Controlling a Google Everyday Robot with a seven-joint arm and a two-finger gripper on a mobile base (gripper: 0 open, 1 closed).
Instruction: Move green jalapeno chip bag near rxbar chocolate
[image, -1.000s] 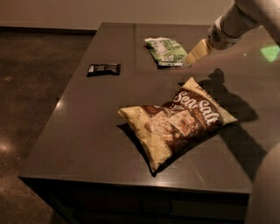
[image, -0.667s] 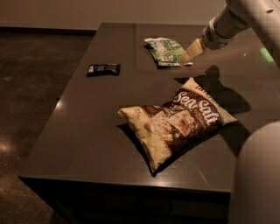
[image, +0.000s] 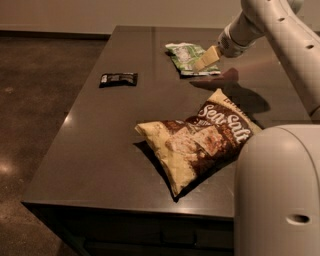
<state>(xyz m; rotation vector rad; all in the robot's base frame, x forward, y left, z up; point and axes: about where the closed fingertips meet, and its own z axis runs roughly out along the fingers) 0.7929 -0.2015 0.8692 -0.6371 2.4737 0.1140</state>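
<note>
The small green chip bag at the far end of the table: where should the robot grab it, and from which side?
Likely from above, pinching a raised crinkle near the middle of the green jalapeno chip bag: it lies flat on the table, so no edge offers a side grip. The gripper sits over the bag's right part, so straight down suits.

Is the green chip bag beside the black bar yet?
No, the green chip bag, with the hand at its right edge, lies far back on the table, well apart from the black bar.

The crinkled green-white chip bag (image: 183, 54) lies flat, gripper (image: 205, 60) at its right edge; the black bar (image: 118, 79) lies well left.
</note>
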